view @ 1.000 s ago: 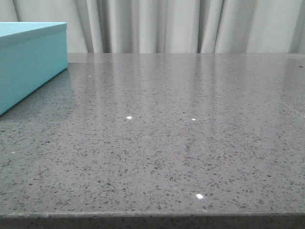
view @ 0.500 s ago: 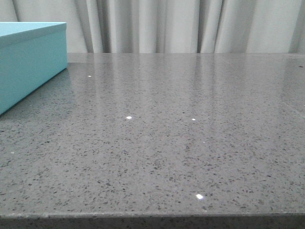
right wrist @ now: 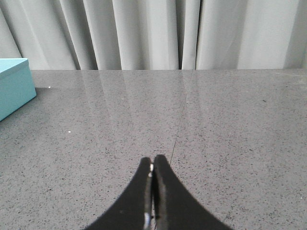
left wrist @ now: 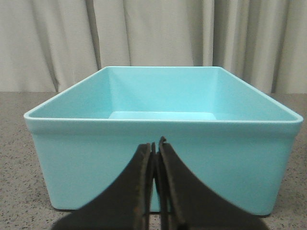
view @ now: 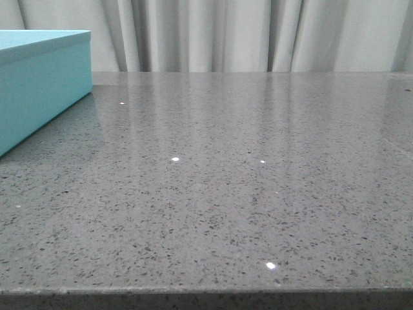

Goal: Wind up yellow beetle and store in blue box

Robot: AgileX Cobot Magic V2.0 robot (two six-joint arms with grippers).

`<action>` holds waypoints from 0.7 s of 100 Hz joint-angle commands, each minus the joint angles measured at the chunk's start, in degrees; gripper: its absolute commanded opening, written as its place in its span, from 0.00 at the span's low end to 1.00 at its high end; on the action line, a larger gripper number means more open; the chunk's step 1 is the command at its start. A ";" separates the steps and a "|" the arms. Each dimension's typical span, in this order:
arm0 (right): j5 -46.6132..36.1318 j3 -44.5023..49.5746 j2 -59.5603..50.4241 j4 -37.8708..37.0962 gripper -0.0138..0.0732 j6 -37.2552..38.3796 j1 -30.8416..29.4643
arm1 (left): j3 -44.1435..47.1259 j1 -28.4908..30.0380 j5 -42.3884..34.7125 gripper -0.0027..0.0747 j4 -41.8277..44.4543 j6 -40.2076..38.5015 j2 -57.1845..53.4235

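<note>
**A:** On the far left of the front view, blue box (view: pixel 39 84), resting on grey speckled table (view: pixel 245 194). Only 1 corner and parts of 2 sides visible there, cut off by the picture edge.

**B:** And from the left wrist?

**A:** Straight ahead of left gripper (left wrist: pixel 156 143), same box, with 1 short wall facing the camera. Light turquoise, matte, with rounded rim. Over the rim, plain inner walls and a strip of the floor inside.

**B:** State of that gripper?

**A:** Closed. 2 dark fingers (left wrist: pixel 139 182) pressed together, with only a thin line between them, and holding nothing. Tips in front of the near wall of the box, seemingly close. Touching it or not: cannot tell.

**B:** And on the right side?

**A:** Right gripper (right wrist: pixel 152 160) low over bare table, well apart from the box. From that wrist, only 1 turquoise corner visible at the picture edge. Also closed, 2 black fingers meeting tip to tip, gripping nothing.

**B:** Arms visible from the front?

**A:** No, neither of the 2; only table, box and background.

**B:** Background?

**A:** Pale curtain (view: pixel 226 35) in long vertical folds behind the far edge of the table. Soft reflection of the folds on the polished top, plus a few small bright glints of light.
</note>
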 commanded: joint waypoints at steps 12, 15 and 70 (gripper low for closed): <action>-4.53 -1.49 0.69 -1.32 0.08 -0.58 0.03 | 2.37 -0.38 -4.46 0.01 -0.49 -0.54 -1.79; -4.53 -1.49 0.69 -1.32 0.08 -0.58 0.03 | 2.37 -0.38 -4.46 0.01 -0.49 -0.54 -1.79; -4.65 -0.88 0.69 -1.32 0.08 -0.58 0.03 | 2.37 -0.38 -4.46 0.01 -0.49 -0.54 -1.79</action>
